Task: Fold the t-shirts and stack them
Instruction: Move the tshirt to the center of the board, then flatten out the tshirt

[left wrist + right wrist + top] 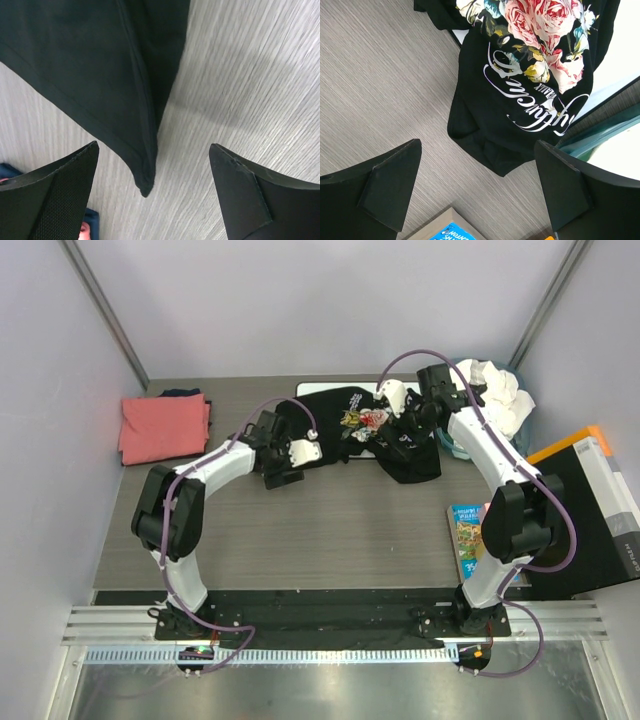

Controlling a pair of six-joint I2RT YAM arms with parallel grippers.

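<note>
The black t-shirt (345, 420) with pink-rose print and white script lies crumpled at the back middle, partly on the white board (312, 390). My left gripper (290, 465) is open and empty just above one of the shirt's corners (144, 182), which lies between the fingers (75, 170) in the left wrist view. My right gripper (405, 430) is open and empty over the shirt's right part; its wrist view shows the print (535, 30) and a bunched hem (495, 160). A folded coral-pink t-shirt (163, 427) lies at the back left. White t-shirts (497, 392) are heaped at the back right.
A teal bin (452, 443) holds the white heap. Books (468, 537) and a black and orange box (590, 502) lie on the right side. A dark blue cloth (183, 393) peeks from behind the coral-pink shirt. Grey walls close in three sides.
</note>
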